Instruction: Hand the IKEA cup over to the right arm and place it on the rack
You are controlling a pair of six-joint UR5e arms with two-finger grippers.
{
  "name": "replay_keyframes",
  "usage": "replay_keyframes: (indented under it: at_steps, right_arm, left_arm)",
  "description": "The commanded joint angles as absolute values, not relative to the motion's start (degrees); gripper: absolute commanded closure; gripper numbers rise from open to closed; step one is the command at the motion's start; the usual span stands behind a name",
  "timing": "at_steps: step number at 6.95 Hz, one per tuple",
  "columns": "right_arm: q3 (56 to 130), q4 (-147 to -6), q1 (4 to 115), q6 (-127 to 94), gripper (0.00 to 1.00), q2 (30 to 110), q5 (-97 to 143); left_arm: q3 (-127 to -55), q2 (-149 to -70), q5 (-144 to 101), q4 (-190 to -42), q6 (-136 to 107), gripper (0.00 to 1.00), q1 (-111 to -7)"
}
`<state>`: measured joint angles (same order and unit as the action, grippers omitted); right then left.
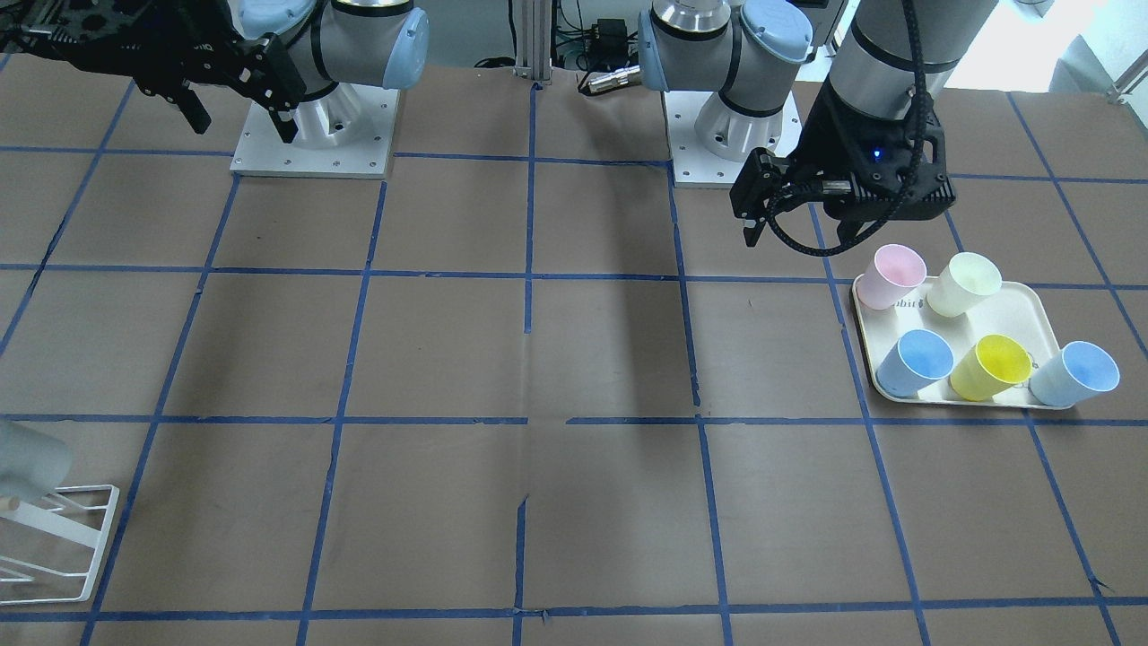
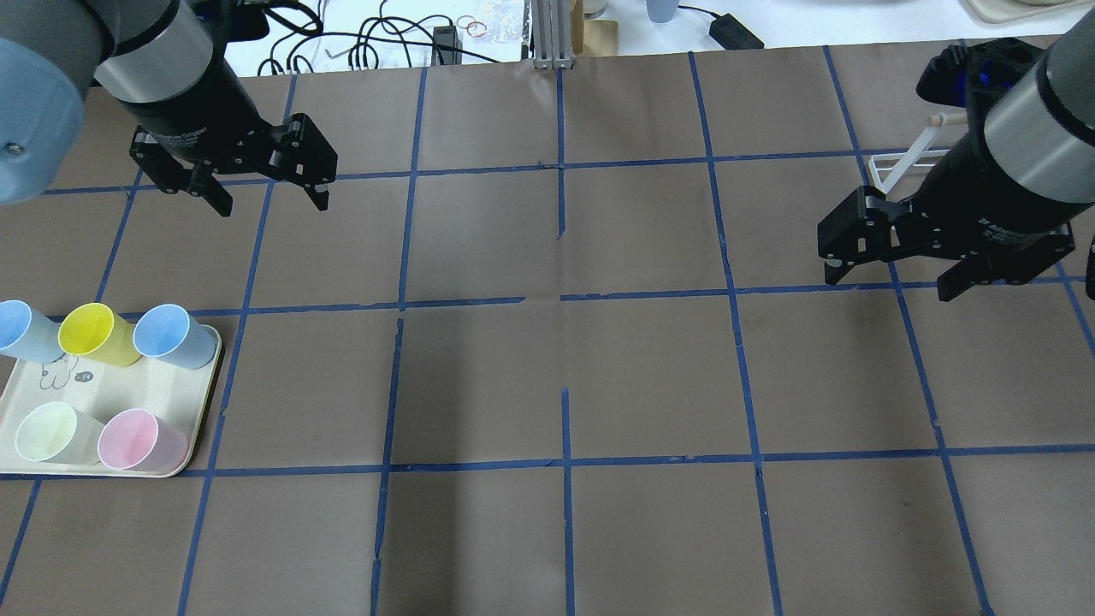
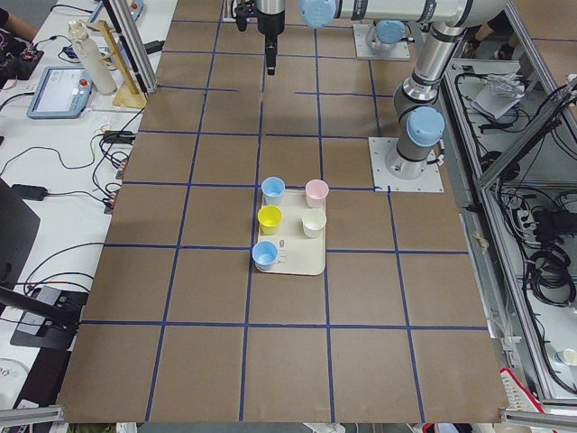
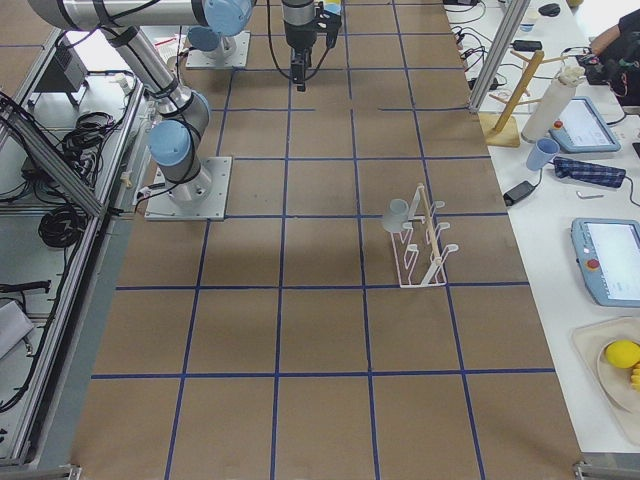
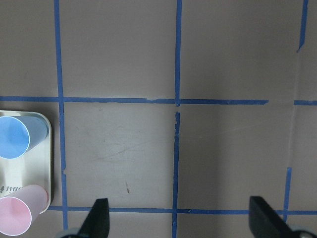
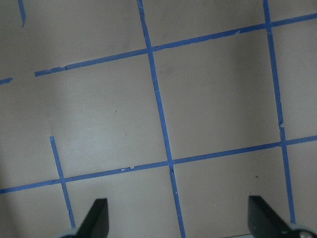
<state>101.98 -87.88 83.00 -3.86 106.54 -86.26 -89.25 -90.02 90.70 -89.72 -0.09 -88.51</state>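
Note:
The grey IKEA cup (image 1: 27, 462) hangs tilted on a rod of the white wire rack (image 1: 63, 529). It also shows in the exterior right view (image 4: 397, 212) on the rack (image 4: 428, 250). My right gripper (image 2: 890, 287) is open and empty, hovering high above the table, away from the rack (image 2: 894, 167); its wrist view (image 6: 178, 225) shows only bare table. My left gripper (image 2: 272, 204) is open and empty, raised beyond the tray; its wrist view (image 5: 181, 223) shows the tray's edge.
A cream tray (image 2: 162, 398) at the left holds several cups: two pale blue (image 2: 171, 334), yellow (image 2: 90, 332), pale yellow-green (image 2: 47, 432) and pink (image 2: 137, 441). The brown table carries a blue tape grid. Both arm bases (image 1: 314, 135) stand at the robot's edge.

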Motion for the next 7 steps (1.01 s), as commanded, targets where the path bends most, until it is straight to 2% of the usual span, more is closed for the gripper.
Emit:
replay_keyframes:
  at_steps: [1, 7]
  right_arm:
    - [101.1, -91.5, 84.7, -5.2, 0.00, 103.5, -86.5]
    - [101.2, -92.7, 88.4, -4.3, 0.00, 100.9, -89.9]
  left_arm:
    - [-89.3, -90.0, 90.7, -89.7, -0.1, 0.00, -88.5]
    - [-89.6, -89.9, 90.7, -89.6, -0.1, 0.00, -88.5]
